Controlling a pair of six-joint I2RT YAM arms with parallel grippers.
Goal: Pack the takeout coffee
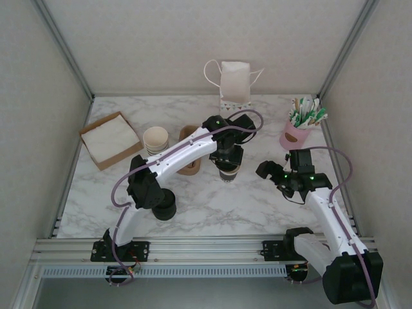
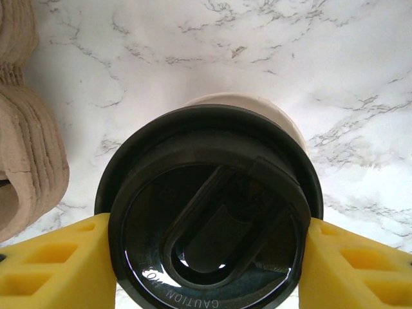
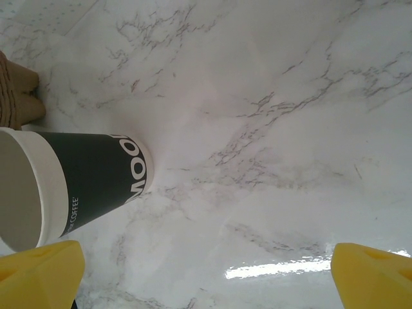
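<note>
hold: left end effector (image 2: 207, 257) grips the takeout coffee's loose round black lid, yellow fingers (image 2: 51, 264) touching both sides of it | cup: cream edge peeks out past the lid | left side: brown cardboard stack (image 2: 29, 148), apart from the cup | under: white marble counter (image 2: 257, 58)

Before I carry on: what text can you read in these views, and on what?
"CAUTION": embossed on the round black plastic lid; the letters beside it are unclear.
"MOO": large white letters on the dark paper cup with a cream rim; the rest is hidden.
"COFFEE": small print on the same cup.
Markings on the white paper bag and green-and-white packets: too small.
</note>
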